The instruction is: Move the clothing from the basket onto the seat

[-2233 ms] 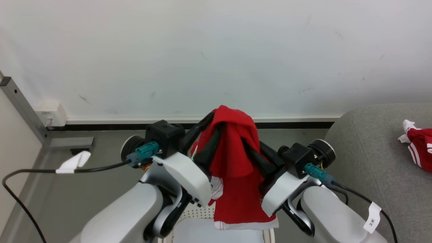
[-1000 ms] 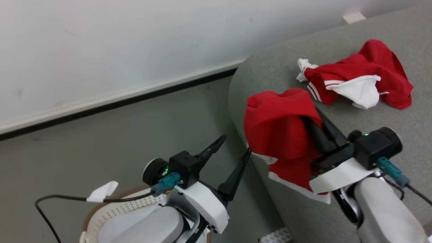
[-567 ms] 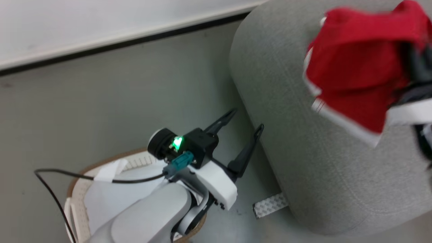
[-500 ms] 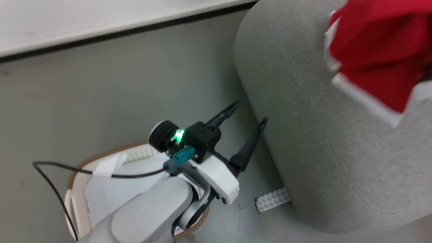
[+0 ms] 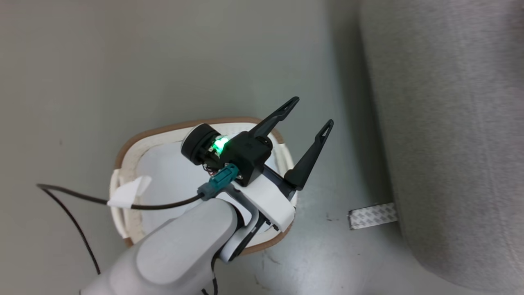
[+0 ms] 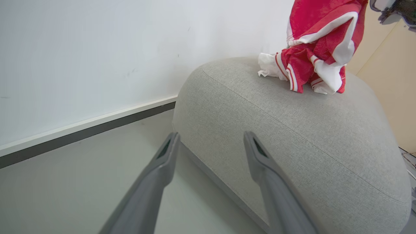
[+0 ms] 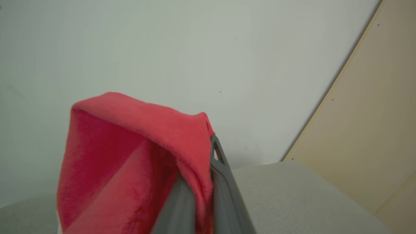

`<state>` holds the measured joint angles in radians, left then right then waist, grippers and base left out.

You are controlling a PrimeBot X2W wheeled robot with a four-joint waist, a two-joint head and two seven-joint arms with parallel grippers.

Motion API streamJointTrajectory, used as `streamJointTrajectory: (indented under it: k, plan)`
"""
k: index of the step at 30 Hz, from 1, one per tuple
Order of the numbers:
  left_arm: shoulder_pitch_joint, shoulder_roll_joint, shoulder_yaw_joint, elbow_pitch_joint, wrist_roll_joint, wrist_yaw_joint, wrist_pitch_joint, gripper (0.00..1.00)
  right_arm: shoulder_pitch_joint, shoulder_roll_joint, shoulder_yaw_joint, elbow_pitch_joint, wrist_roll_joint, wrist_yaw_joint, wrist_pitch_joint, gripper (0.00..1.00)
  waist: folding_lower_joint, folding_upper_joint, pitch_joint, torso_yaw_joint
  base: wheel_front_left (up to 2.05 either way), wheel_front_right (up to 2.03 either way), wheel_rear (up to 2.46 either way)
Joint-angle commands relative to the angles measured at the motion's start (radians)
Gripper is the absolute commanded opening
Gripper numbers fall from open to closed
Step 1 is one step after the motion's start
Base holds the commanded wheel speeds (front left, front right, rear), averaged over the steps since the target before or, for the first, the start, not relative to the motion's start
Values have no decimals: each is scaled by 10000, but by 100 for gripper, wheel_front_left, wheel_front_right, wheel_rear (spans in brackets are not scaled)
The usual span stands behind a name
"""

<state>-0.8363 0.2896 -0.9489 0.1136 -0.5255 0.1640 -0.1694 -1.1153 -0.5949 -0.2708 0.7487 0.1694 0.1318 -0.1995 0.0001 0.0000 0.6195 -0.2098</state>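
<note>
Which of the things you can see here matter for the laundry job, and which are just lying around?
Part of the job:
red garment pinched in the right gripper
second red garment lying on the seat
basket
open left gripper

Just lying about:
strip of tape on the floor
beige panel

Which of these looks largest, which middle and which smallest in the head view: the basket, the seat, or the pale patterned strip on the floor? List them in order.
1. the seat, largest even though the frame cuts it off
2. the basket, clearly smaller
3. the patterned strip, by far the smallest
</note>
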Motion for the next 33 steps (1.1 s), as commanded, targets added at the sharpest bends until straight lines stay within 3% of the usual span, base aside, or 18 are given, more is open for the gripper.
streamJointTrajectory:
  k: [1, 3, 4, 5, 6, 9, 17, 27, 33]
  plan:
    - [48, -14, 33, 64, -28, 41, -141, 100, 136, 38, -443, 618, -347, -21, -214, 0, -1, 0, 241, 389, 0, 0, 0]
    - [208, -24, 62, 111, -129, 80, -210, 100, 487, 331, -1005, 1342, -633, -21, -431, 0, -1, 0, 225, 466, 0, 0, 0]
    - [289, -13, 82, 138, -193, 99, -252, 100, 653, 486, -1248, 1599, -797, -21, -515, 29, -1, 0, 201, 485, 0, 0, 0]
    - [360, 14, 100, 160, -231, 117, -273, 100, 798, 634, -1475, 1796, -927, -21, -594, 70, -1, 0, 165, 488, 0, 0, 0]
    - [422, 38, 103, 173, -243, 130, -325, 100, 942, 753, -1720, 1928, -1018, -21, -620, 100, -1, 0, 128, 489, 0, 0, 0]
    - [614, 105, 183, 233, -299, 193, -444, 100, 1531, 1445, -2190, 1626, -987, -21, -653, 100, -1, 0, -63, 458, 0, 0, 0]
    - [1335, 303, 603, 234, -522, 487, -803, 100, 4147, 2949, -2115, -1150, -763, -21, -657, 100, -1, 0, -1101, 184, 0, 0, 0]
    - [3348, 655, 2142, -276, -565, 1015, -951, 100, 7273, 4154, -1158, -4111, -286, -21, -646, 100, -1, 0, -2779, 299, 0, 0, 0]
    - [4790, 485, 3423, -492, -49, 920, -949, 100, 8721, 4430, -285, -5246, -419, -21, -646, 100, -1, 0, -3645, 694, 0, 0, 0]
